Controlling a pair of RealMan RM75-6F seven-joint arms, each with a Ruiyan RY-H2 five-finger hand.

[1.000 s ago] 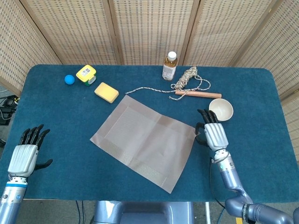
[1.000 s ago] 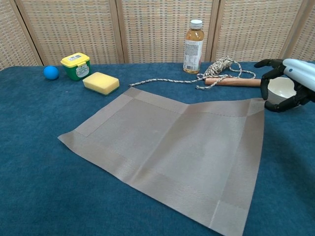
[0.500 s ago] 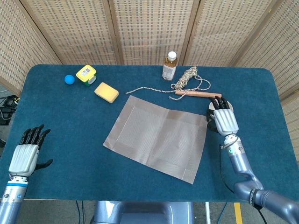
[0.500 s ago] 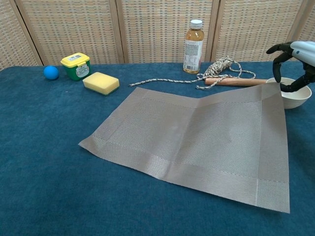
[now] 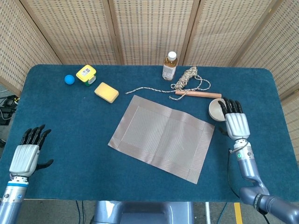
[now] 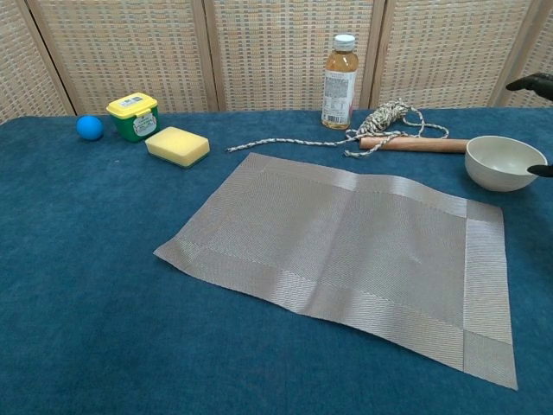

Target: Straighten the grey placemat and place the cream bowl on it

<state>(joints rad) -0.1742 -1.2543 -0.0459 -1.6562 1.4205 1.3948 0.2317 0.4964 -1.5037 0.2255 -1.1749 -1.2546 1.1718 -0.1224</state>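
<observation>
Now the mat [image 5: 163, 137] lies flatter, and my empty right hand [image 5: 236, 124], fingers apart, should cup the hard, light bowl [image 6: 504, 162] by its rim.

Bottle [image 5: 170, 65], rope [image 5: 189, 80], sponge [image 5: 106, 92], blue ball [image 5: 69, 79].

1. A table [image 5: 56, 116] covered in dark blue cloth fills most of both views.
2. Behind it stands a folding screen [image 5: 149, 28] of woven cane panels in light wooden frames.
3. Grey floor [image 5: 9, 91] shows at the left edge, with black cables [image 5: 5, 109] lying on it.
4. Light is even and soft.
</observation>
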